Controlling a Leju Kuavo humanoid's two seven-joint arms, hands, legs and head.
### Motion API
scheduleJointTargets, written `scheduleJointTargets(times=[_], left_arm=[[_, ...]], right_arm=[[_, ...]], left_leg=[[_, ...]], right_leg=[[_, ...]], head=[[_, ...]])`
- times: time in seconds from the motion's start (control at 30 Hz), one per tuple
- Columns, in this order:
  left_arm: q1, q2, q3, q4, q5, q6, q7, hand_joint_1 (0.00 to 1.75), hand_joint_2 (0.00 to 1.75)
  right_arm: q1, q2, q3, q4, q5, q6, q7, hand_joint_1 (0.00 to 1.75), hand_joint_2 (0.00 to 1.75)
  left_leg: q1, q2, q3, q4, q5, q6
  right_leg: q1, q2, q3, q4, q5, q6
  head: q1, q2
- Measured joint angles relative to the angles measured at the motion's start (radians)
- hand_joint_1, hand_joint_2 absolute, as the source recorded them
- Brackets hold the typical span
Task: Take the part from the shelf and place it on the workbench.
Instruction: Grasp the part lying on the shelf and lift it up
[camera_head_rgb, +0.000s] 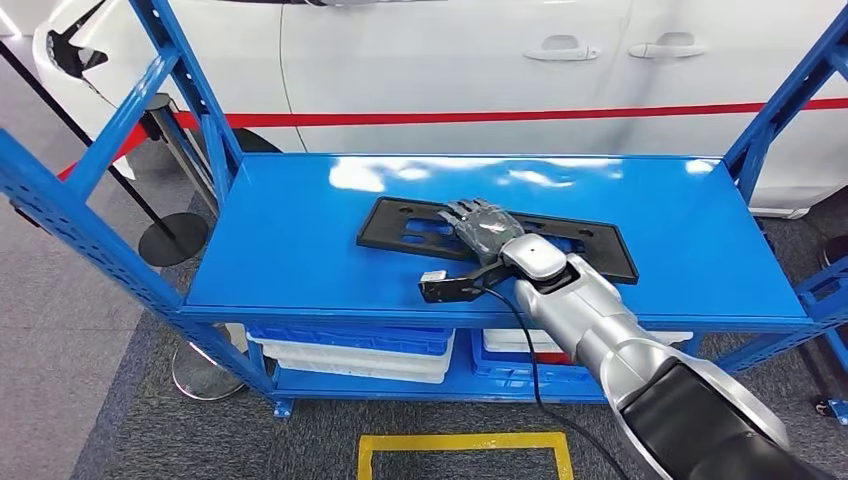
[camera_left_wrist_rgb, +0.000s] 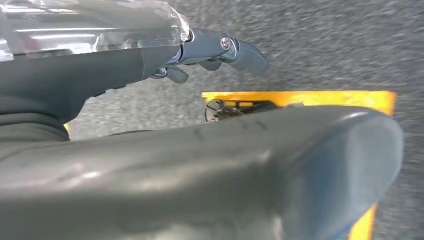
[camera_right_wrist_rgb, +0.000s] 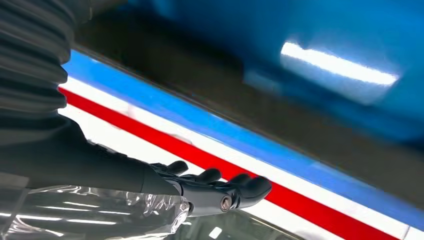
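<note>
A flat black part (camera_head_rgb: 598, 248) with several cut-outs lies in the middle of the blue shelf's top level (camera_head_rgb: 290, 240). My right hand (camera_head_rgb: 483, 228) lies over the part's middle, fingers stretched out flat and pointing away from me. No frame shows them closing around the part. In the right wrist view the outstretched fingers (camera_right_wrist_rgb: 235, 187) sit beside the part, a blurred dark band (camera_right_wrist_rgb: 200, 85). My left hand (camera_left_wrist_rgb: 215, 50) hangs over the grey floor with its fingers loosely out and nothing in them.
Blue slanted uprights (camera_head_rgb: 120, 130) (camera_head_rgb: 790, 100) frame the shelf on both sides. A white car with a red stripe (camera_head_rgb: 480, 118) stands right behind it. Blue and white bins (camera_head_rgb: 350, 345) fill the lower level. A yellow floor marking (camera_head_rgb: 465, 442) and a stanchion base (camera_head_rgb: 172, 238) lie nearby.
</note>
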Motion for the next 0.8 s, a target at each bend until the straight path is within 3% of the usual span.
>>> scheduleJointTargets(times=[0.03, 0.17, 0.23, 0.3, 0.33, 0.37, 0.4, 0.47, 0.5, 0.57, 0.67, 0.73, 0.8], left_arm=[[-0.003, 0.001, 0.001, 0.000, 0.001, -0.002, -0.004, 0.00, 0.00], [-0.006, 0.005, 0.005, 0.000, 0.002, -0.005, -0.010, 0.00, 0.00], [-0.008, 0.006, 0.007, 0.000, 0.003, -0.005, -0.011, 0.00, 0.00], [-0.008, 0.006, 0.008, 0.000, 0.004, -0.007, -0.015, 0.00, 0.00], [-0.008, 0.006, 0.008, 0.000, 0.006, -0.009, -0.018, 0.00, 0.00], [-0.008, 0.006, 0.009, 0.000, 0.007, -0.010, -0.023, 0.00, 0.00], [-0.008, 0.007, 0.009, 0.000, 0.010, -0.012, -0.027, 0.00, 0.00], [-0.008, 0.007, 0.009, 0.000, 0.014, -0.018, -0.035, 0.00, 0.00], [-0.008, 0.007, 0.009, 0.000, 0.016, -0.021, -0.038, 0.00, 0.00], [-0.008, 0.007, 0.009, 0.000, 0.017, -0.025, -0.045, 0.00, 0.00], [-0.008, 0.008, 0.010, 0.000, 0.018, -0.027, -0.052, 0.00, 0.00], [-0.008, 0.008, 0.010, 0.000, 0.019, -0.029, -0.056, 0.00, 0.00], [-0.007, 0.008, 0.010, 0.000, 0.020, -0.032, -0.061, 0.00, 0.00]], right_arm=[[-0.005, -0.003, 0.005, 0.000, -0.005, 0.007, -0.003, 0.00, 1.75], [-0.012, -0.014, 0.019, -0.001, -0.010, 0.011, -0.004, 0.00, 1.75], [-0.017, -0.020, 0.025, -0.001, -0.013, 0.012, -0.004, 0.00, 1.75], [-0.016, -0.023, 0.032, -0.001, -0.023, 0.015, -0.005, 0.00, 1.75], [-0.013, -0.025, 0.035, -0.001, -0.030, 0.016, -0.005, 0.02, 1.75], [-0.011, -0.027, 0.038, -0.002, -0.039, 0.016, -0.006, 0.13, 1.75], [-0.009, -0.029, 0.040, -0.004, -0.047, 0.015, -0.005, 0.56, 1.75], [-0.010, -0.031, 0.043, -0.012, -0.060, 0.012, -0.002, 1.41, 1.75], [-0.011, -0.032, 0.045, -0.016, -0.064, 0.011, -0.001, 1.74, 1.75], [-0.010, -0.033, 0.050, -0.023, -0.069, 0.011, 0.002, 1.75, 1.75], [-0.006, -0.037, 0.058, -0.035, -0.080, 0.009, 0.002, 1.75, 1.75], [-0.005, -0.040, 0.060, -0.047, -0.089, 0.002, 0.001, 1.75, 1.75], [0.001, -0.042, 0.062, -0.057, -0.097, -0.008, 0.001, 1.75, 1.75]], left_leg=[[-0.002, 0.000, 0.011, -0.025, 0.003, 0.005], [-0.002, -0.001, 0.015, -0.042, 0.011, 0.029], [-0.001, 0.001, 0.018, -0.051, 0.017, 0.039], [-0.003, 0.000, 0.018, -0.052, 0.017, 0.042], [-0.003, 0.000, 0.018, -0.051, 0.016, 0.043], [-0.003, -0.001, 0.018, -0.049, 0.016, 0.043], [-0.003, -0.002, 0.018, -0.047, 0.014, 0.042], [-0.005, -0.003, 0.018, -0.041, 0.009, 0.036], [-0.007, -0.003, 0.017, -0.038, 0.007, 0.032], [-0.011, -0.003, 0.014, -0.036, 0.004, 0.024], [-0.008, -0.002, 0.009, -0.026, -0.007, 0.008], [-0.006, -0.001, -0.021, 0.043, -0.051, -0.001], [-0.004, -0.001, -0.081, 0.176, -0.112, -0.006]], right_leg=[[0.001, 0.000, -0.001, 0.000, 0.000, 0.005], [0.001, -0.001, -0.008, 0.012, -0.008, 0.027], [-0.001, -0.001, -0.045, 0.095, -0.057, 0.034], [-0.002, -0.001, -0.107, 0.223, -0.114, 0.038], [-0.002, -0.001, -0.129, 0.265, -0.124, 0.039], [-0.003, -0.001, -0.133, 0.272, -0.114, 0.039], [-0.003, -0.002, -0.118, 0.237, -0.086, 0.038], [-0.002, -0.002, -0.054, 0.105, -0.021, 0.032], [-0.001, -0.002, -0.027, 0.048, -0.002, 0.028], [0.003, -0.001, -0.010, 0.005, 0.003, 0.019], [0.002, -0.001, -0.010, -0.002, 0.007, 0.003], [-0.001, -0.002, -0.008, -0.006, 0.009, -0.007], [-0.001, -0.002, -0.007, -0.006, 0.007, -0.012]], head=[[0.000, 0.000], [0.001, 0.000], [0.002, 0.000], [0.002, 0.000], [0.002, 0.000], [0.002, 0.000], [0.002, 0.000], [0.002, 0.000], [0.002, 0.000], [0.001, 0.000], [0.001, 0.000], [0.000, 0.000], [0.000, 0.000]])
